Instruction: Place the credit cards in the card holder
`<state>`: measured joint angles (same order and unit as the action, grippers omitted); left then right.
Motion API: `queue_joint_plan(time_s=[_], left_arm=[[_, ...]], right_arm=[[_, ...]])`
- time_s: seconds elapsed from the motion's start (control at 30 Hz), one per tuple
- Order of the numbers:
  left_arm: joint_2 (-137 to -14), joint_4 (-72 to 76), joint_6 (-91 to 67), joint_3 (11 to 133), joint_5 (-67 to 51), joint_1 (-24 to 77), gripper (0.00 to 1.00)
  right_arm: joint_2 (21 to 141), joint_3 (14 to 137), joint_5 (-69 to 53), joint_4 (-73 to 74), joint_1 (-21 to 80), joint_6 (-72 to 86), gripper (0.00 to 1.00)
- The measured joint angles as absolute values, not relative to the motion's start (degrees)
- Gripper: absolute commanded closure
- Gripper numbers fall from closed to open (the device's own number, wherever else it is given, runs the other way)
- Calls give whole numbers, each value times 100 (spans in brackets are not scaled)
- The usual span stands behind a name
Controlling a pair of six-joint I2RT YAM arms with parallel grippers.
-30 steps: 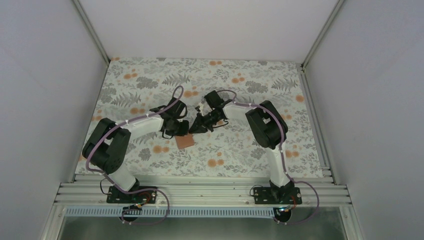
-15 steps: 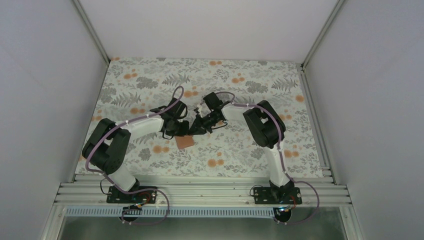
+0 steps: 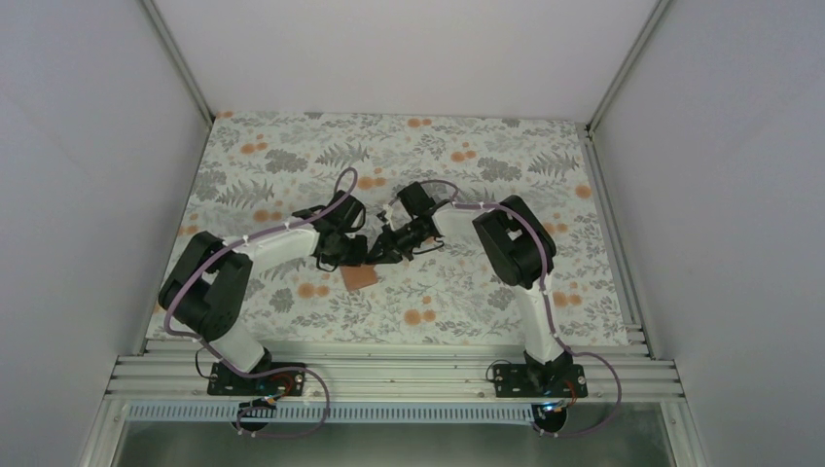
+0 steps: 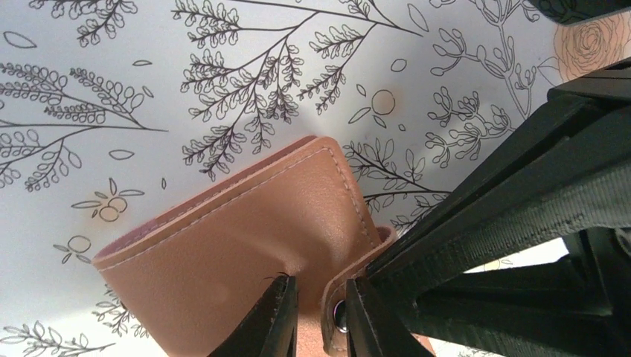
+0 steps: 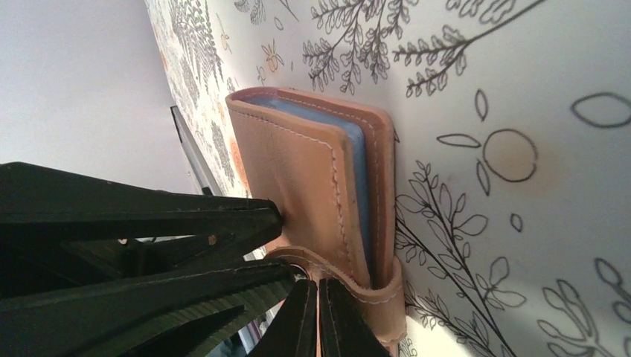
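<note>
From above, your two arms meet over the middle of the floral cloth (image 3: 467,146). The left gripper (image 3: 348,255) and right gripper (image 3: 377,253) are nose to nose at the far end of the tan card holder (image 3: 360,277), which lies flat on the cloth just in front of them. In your left wrist view, the card holder (image 4: 238,245) fills the lower middle. The left gripper (image 4: 321,282) stands at its edge with the fingers only a narrow way apart. The snap strap (image 4: 336,312) sits in that gap, against the right-hand finger, with bare leather showing beside the other. In your right wrist view the holder (image 5: 305,171) stands edge-on to the camera, folded, and a blue card (image 5: 359,175) edge shows between its two leaves. The right gripper (image 5: 316,286) has its fingers pressed together, tips at the strap (image 5: 372,290) where it wraps the holder's end. You cannot tell here whether they actually pinch the leather.
</note>
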<state>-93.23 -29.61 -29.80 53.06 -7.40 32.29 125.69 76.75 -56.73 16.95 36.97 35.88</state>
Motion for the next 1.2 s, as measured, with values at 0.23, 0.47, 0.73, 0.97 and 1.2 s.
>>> queue_joint_plan(time_s=[0.23, 0.47, 0.73, 0.97, 1.2], left_arm=[[-9214, -3282, -3087, 5459, -716, 3238, 78], [-9100, -3516, -3214, 5837, -714, 3238, 98], [-9083, -3459, -3218, 5789, -871, 3249, 98], [-9174, -2980, -3225, 4943, -1061, 3291, 98], [-8941, -2665, -3284, 4676, -1028, 3293, 98]], right_arm=[[12569, 7623, -5712, 1619, 3695, 3492, 96], [12569, 7623, -5712, 1603, 3695, 3439, 96], [12569, 7623, -5712, 1603, 3695, 3426, 95], [12569, 7623, -5728, 1592, 3706, 3426, 96], [12569, 7623, -5734, 1588, 3704, 3426, 96]])
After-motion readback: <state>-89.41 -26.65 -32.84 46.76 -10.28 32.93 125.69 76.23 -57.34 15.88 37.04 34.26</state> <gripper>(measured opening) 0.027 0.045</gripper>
